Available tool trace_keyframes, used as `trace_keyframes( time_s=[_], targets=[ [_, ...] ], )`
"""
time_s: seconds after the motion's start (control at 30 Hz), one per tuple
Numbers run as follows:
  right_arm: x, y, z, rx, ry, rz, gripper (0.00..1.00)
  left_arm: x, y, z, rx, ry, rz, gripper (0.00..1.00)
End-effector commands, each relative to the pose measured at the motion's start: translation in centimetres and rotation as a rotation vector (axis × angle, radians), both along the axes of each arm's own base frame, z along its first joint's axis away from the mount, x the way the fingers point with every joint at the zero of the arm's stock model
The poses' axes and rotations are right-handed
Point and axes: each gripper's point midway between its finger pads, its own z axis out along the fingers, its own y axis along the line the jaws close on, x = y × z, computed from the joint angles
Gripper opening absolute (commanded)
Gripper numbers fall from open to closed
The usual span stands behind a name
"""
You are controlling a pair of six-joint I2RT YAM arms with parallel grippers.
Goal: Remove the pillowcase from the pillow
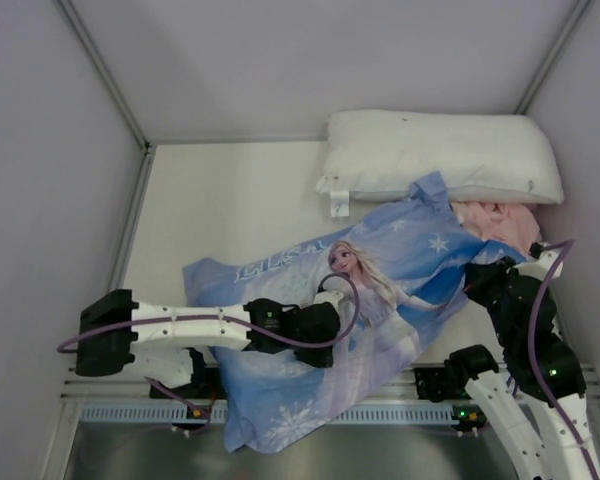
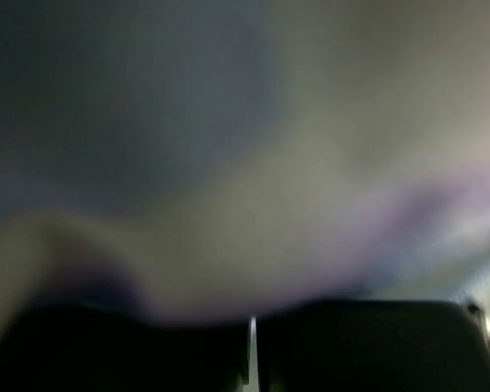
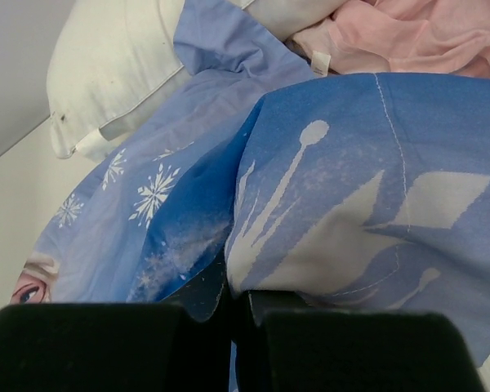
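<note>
The pillowcase (image 1: 310, 375), light blue with a blonde princess and snowflakes, lies bunched across the table, and its near end hangs over the front edge. A pale pink cloth (image 1: 495, 222) shows at the right. The pillow lies along the back wall; anything inside the case is hidden. My left gripper (image 1: 328, 298) sits on the case by the princess figure. In the left wrist view its jaws (image 2: 251, 335) are together and blurred fabric (image 2: 229, 163) fills the frame. My right gripper (image 1: 483, 272) is at the case's right edge, shut on a blue fold (image 3: 351, 163) in the right wrist view (image 3: 241, 298).
The white pillow (image 1: 440, 150) with a small white tag (image 1: 338, 205) at its near left corner lies along the back wall. It also shows in the right wrist view (image 3: 114, 65). Grey walls close the left, back and right sides. A metal rail (image 1: 130, 412) runs along the front edge.
</note>
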Motion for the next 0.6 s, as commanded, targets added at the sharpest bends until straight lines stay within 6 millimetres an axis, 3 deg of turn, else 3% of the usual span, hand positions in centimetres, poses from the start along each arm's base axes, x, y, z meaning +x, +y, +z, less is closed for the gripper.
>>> trace_keyframes(
  time_s=[0.0,0.17,0.3,0.43,0.47,0.5,0.57],
  targets=[
    [0.2,0.2,1.6,0.023,-0.065,0.005,0.00,5.9,4.1,-3.3,0.257,-0.210,0.328,0.00],
    [0.2,0.2,1.7,0.023,-0.061,0.006,0.00,10.3,8.7,-4.6,0.334,-0.284,0.567,0.00],
    [0.3,0.7,1.4,0.041,-0.053,0.024,0.00,15.4,11.5,-4.3,0.225,-0.198,0.685,0.00],
    [0.5,0.9,0.8,0.048,-0.038,0.028,0.00,19.6,10.7,-2.3,0.146,-0.189,0.656,0.00],
    [0.7,1.0,0.5,0.053,-0.032,0.028,0.00,21.2,9.4,-0.2,0.113,-0.214,0.637,0.00],
    [0.9,1.3,0.2,0.057,-0.021,0.037,0.00,21.8,9.3,-0.8,0.174,-0.221,0.590,0.00],
    [1.2,1.5,-0.4,0.058,-0.008,0.041,0.00,22.4,8.8,1.4,0.208,-0.231,0.558,0.02]
  ],
)
